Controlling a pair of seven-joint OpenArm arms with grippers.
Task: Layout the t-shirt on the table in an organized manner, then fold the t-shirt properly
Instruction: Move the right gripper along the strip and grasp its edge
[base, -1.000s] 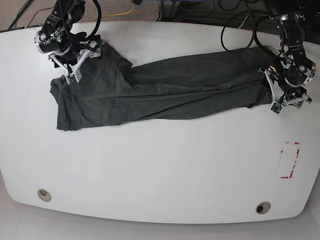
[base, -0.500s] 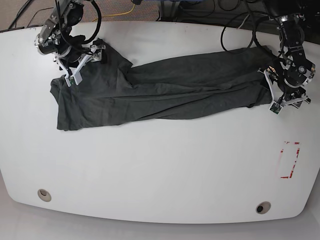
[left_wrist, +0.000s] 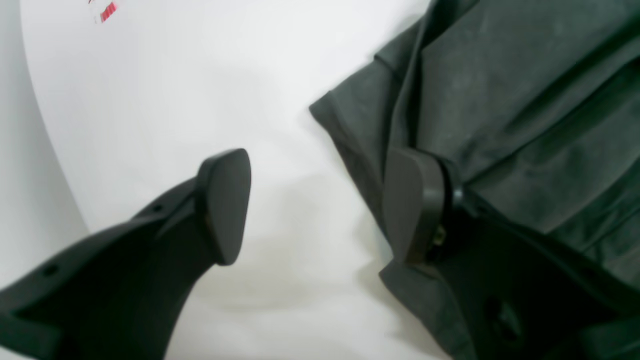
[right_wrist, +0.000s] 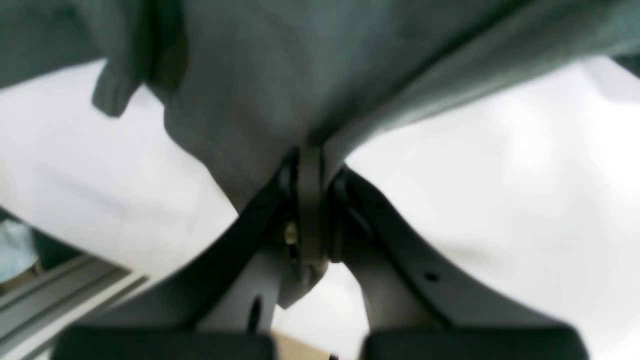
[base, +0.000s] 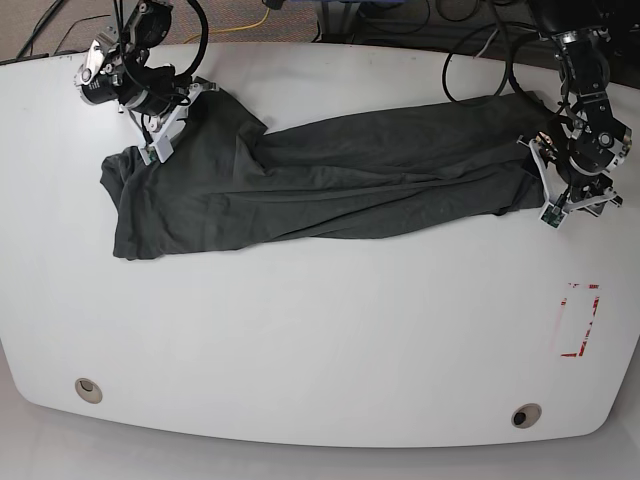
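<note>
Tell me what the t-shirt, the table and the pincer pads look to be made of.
The t-shirt: soft matte knit, likely cotton; it drapes in creases, with stitched hems in the left wrist view.
The table: smooth, hard white surface, maybe laminate; it shows faint sheen and soft shadows.
The left pincer pads: dark matte, probably rubber or plastic; hard to tell.

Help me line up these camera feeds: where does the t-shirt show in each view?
Base: the t-shirt stretches across the table's far half, between both arms.
Left wrist: fills the right side, beside the open left gripper.
Right wrist: hangs across the top, pinched in the right gripper.
Shared landmark: the white table.
</note>
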